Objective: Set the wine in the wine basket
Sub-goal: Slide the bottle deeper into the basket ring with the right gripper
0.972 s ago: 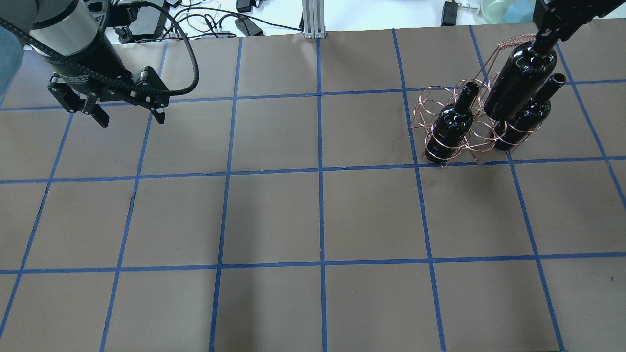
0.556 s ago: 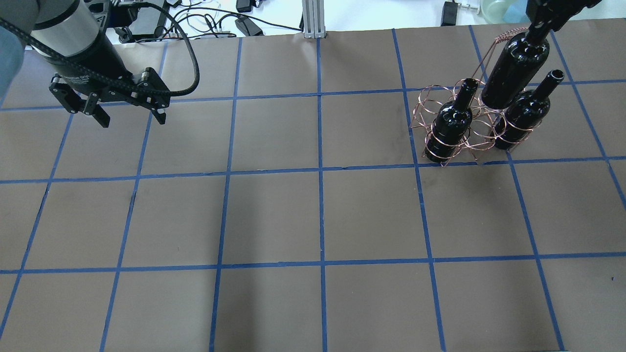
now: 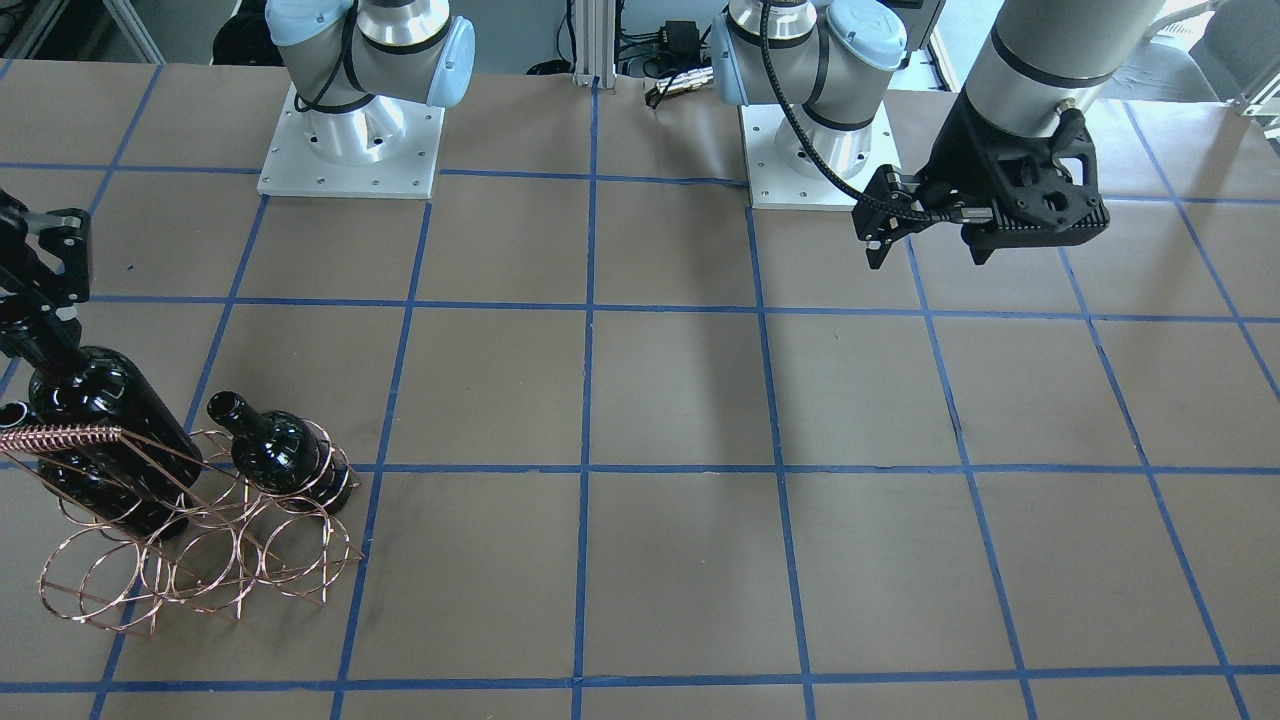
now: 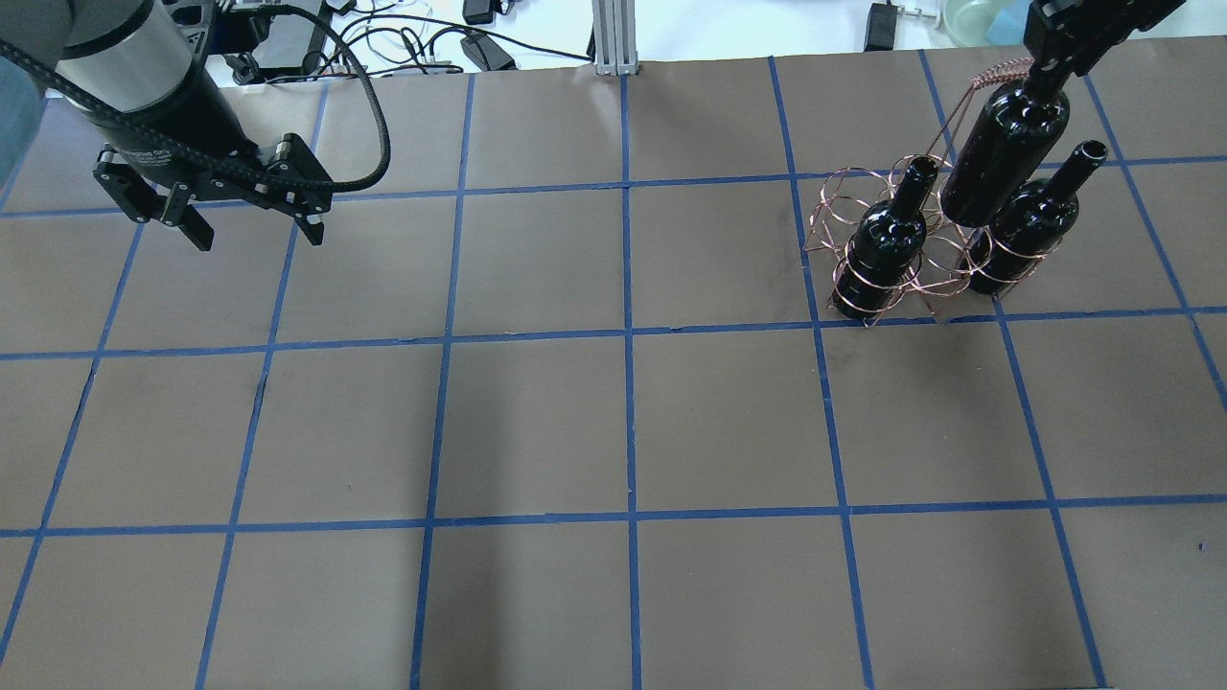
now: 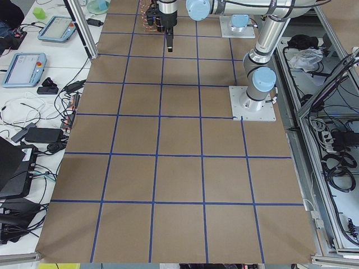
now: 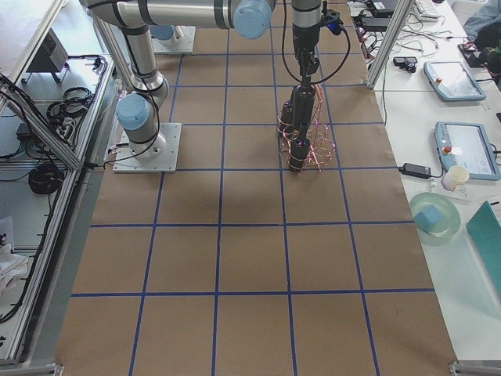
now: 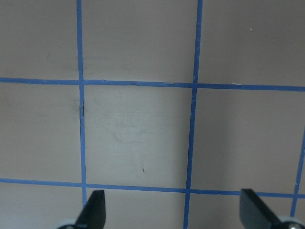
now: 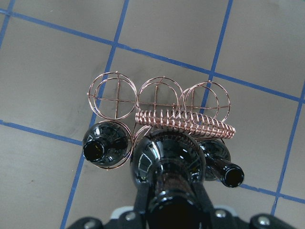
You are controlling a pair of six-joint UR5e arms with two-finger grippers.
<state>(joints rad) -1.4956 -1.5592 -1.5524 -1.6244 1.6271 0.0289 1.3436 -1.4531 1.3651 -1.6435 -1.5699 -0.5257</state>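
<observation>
My right gripper (image 4: 1050, 67) is shut on the neck of a near-black wine bottle (image 4: 1002, 153) and holds it upright over the copper wire basket (image 4: 844, 201). In the right wrist view the held bottle (image 8: 169, 157) hangs over the middle ring of the near row, beside the coil-wrapped handle (image 8: 190, 123). Two look-alike bottles (image 8: 105, 143) (image 8: 224, 164) stand in the rings on either side. In the front-facing view the held bottle's (image 3: 100, 410) base is down among the basket's (image 3: 200, 560) upper rings. My left gripper (image 4: 259, 235) is open and empty, far off at the table's other side.
The basket's far row of rings (image 8: 157, 95) holds nothing. Cables and power bricks (image 4: 383, 38) lie beyond the table's far edge. The left wrist view shows only brown table with blue tape lines (image 7: 193, 119) below the open fingers (image 7: 95, 207).
My right gripper has lowered the bottle and shifted it slightly, bringing it down between the two standing bottles. The left arm has not moved.
</observation>
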